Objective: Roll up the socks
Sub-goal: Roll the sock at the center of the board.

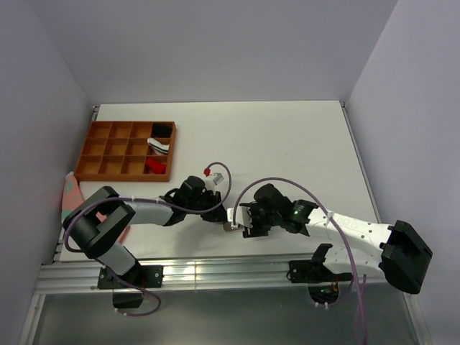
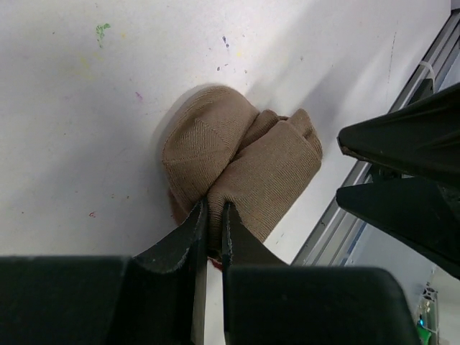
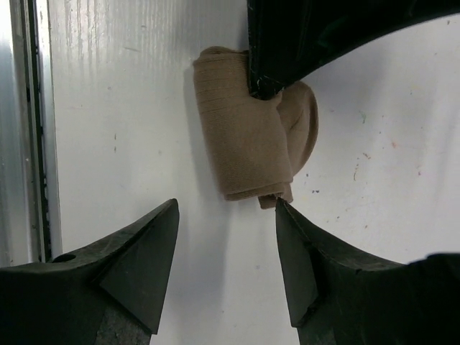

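The tan-brown sock [image 2: 241,162] lies in a folded, rolled-up bundle on the white table near its front edge. It also fills the middle of the right wrist view [image 3: 244,133] and is a small tan spot [image 1: 228,226] from above. My left gripper [image 2: 214,215] [image 1: 219,214] is shut on a fold of this sock. A sliver of red shows deep between its jaws. My right gripper [image 3: 226,208] [image 1: 234,220] stands open just short of the bundle's end, one fingertip [image 3: 282,208] beside a loose corner. A bright red rolled sock is clearly in view in the wooden tray.
A wooden compartment tray [image 1: 108,154] at the back left holds black, white and red rolled items. A pink and teal cloth [image 1: 72,192] lies at the table's left edge. The aluminium rail [image 1: 215,269] runs along the front edge, close to the bundle.
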`<state>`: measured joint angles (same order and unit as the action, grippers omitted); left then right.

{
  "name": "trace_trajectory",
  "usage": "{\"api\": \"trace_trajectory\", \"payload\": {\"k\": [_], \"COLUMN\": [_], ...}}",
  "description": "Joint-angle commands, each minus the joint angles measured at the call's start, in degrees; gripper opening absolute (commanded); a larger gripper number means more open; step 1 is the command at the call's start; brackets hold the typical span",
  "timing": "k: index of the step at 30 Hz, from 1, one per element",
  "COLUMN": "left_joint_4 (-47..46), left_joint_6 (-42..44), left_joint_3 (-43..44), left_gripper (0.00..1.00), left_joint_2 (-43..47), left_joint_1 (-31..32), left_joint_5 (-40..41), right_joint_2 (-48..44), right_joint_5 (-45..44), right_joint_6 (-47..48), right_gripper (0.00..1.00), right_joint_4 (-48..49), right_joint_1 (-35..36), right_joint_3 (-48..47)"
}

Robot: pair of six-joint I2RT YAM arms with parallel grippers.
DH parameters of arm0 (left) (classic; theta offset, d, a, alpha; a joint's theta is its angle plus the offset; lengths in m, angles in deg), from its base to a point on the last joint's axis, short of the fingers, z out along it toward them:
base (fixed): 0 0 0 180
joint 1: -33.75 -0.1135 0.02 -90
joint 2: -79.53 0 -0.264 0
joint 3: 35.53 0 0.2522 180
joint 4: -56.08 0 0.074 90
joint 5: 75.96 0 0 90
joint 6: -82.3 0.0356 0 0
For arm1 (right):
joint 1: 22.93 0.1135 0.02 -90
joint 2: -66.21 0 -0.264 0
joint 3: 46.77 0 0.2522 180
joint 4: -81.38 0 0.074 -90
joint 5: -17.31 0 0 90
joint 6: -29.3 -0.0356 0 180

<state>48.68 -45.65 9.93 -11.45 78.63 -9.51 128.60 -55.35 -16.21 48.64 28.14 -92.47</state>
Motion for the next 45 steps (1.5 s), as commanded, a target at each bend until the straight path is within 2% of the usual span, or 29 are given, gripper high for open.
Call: {"api": "trace_trajectory", "payload": {"k": [1, 15, 26, 33, 42, 45], "left_joint_4": [7.36, 10.71, 9.83, 7.29, 6.05, 6.14], "left_joint_6": [4.11, 6.31, 5.79, 1.58, -5.01, -7.47], "left_joint_3": [0.99, 5.30, 6.97, 7.93, 9.87, 10.48], "left_gripper": [0.00, 0.00, 0.00, 0.00, 0.00, 0.01], "left_joint_2": [-2.18, -5.79, -8.16, -9.92, -11.94, -11.94], "left_joint_1": [-1.29, -2.96, -4.80, -5.24, -5.24, -5.24], "left_joint_5": [-1.23, -3.25, -4.49, -3.52, -0.02, 1.74], "right_joint_2": [-0.26, 7.83, 15.56, 18.90, 23.03, 24.71], "right_joint_5": [-3.37, -8.20, -11.89, -12.42, -13.12, -12.07], "right_joint_6": [1.47, 1.65, 1.04, -1.16, -3.44, -5.02], "right_gripper": [0.64, 0.63, 0.60, 0.47, 0.48, 0.44], "right_joint_4": [5.27, 8.70, 9.58, 7.03, 4.84, 3.26], "right_joint_1": [2.27, 8.17, 8.52, 8.52, 8.43, 8.26], "right_joint_3": [-0.05, -0.57, -3.30, -6.29, -8.48, -10.15]}}
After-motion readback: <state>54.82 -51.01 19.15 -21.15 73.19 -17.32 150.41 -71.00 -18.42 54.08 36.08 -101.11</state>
